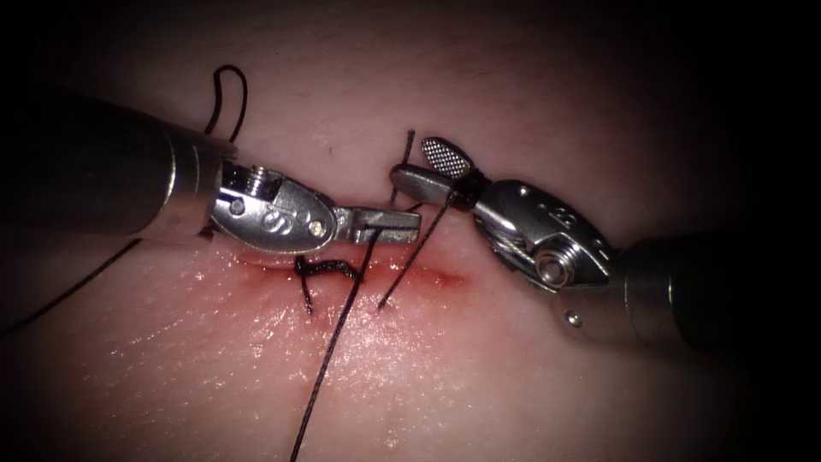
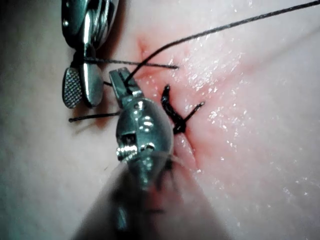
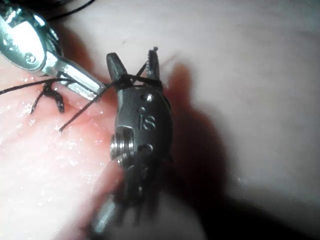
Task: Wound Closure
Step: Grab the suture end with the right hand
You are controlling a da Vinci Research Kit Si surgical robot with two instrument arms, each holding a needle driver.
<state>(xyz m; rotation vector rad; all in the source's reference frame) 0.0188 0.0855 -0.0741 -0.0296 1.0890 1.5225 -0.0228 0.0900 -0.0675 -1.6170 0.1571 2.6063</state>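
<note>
My left tool (image 1: pixel 410 221) lies just above the cut (image 1: pixel 432 278), its jaws shut on the long thread (image 1: pixel 338 329), which runs down toward the near edge of the tissue (image 1: pixel 530 376). My right tool (image 1: pixel 411 161) stands open to its right, a little beyond the cut. Thread (image 1: pixel 466 186) is wrapped across the base of its jaws, and a free end (image 1: pixel 410 265) slants down to the cut. A dark knot (image 1: pixel 325 269) with a short tail sits on the cut's left part. The right wrist view shows the open jaws (image 3: pixel 134 57) with thread (image 3: pixel 135 78) crossing between them.
Red fluid (image 1: pixel 282 282) wets the tissue along the cut. A loop of thread (image 1: pixel 233 90) lies behind the left tool's shaft, and another strand (image 1: pixel 77 291) trails off to the left. In the left wrist view the left tool (image 2: pixel 116 75) points at the right tool (image 2: pixel 82 102).
</note>
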